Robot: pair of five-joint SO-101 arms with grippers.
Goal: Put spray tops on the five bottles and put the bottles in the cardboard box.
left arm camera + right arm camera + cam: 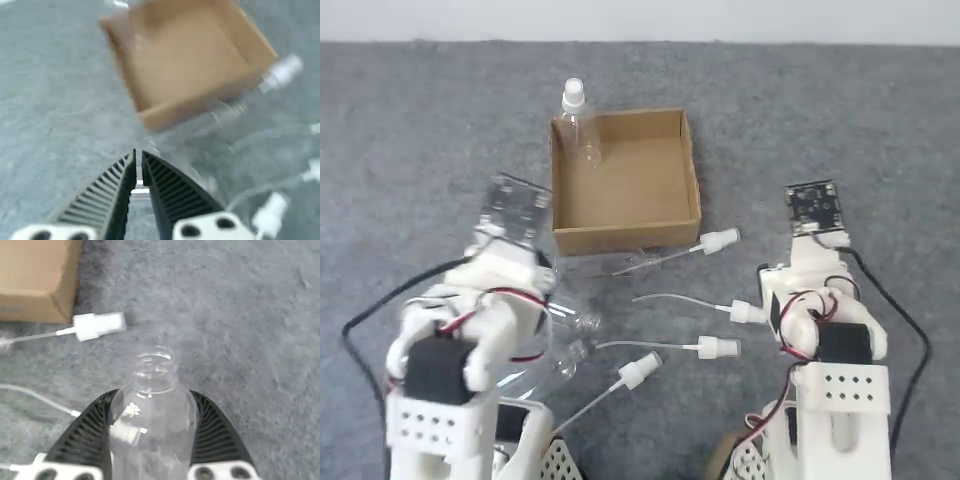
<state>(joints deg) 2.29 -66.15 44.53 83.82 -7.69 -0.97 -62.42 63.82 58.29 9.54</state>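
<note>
An uncapped bottle (150,412) is clamped in the right gripper (152,397) near the cardboard box (625,238); the left gripper (138,156) is held closed on nothing before that box.

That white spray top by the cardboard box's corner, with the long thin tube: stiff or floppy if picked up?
Probably light: the spray top is a small plastic head on a very thin tube. The tube likely bends easily, since a neighbouring top has a tube that lies in a curve. Its rounded head might roll slightly if nudged.
</note>
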